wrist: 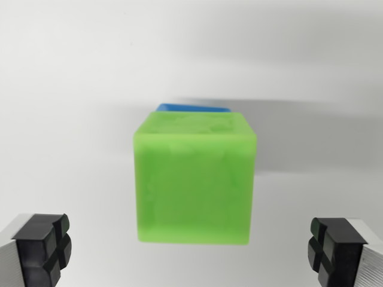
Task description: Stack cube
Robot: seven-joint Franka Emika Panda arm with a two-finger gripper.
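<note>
With only the wrist view to go on, we note the green cube (194,179) centred between the two fingers, with a sliver of blue cube (192,107) showing at its top edge. The green one appears to sit on the blue one, though from straight above we cannot confirm full contact or how well the edges line up. The gripper (191,251) stands wide open and holds nothing; its pads (43,248) are well apart from the green faces on both sides. Both cubes rest over a plain white table (66,89). Risk from here: the blue sliver shows on one side only, which may mean an offset stack. Any sideways drift of the arm could let a finger clip the green cube and topple it.
</note>
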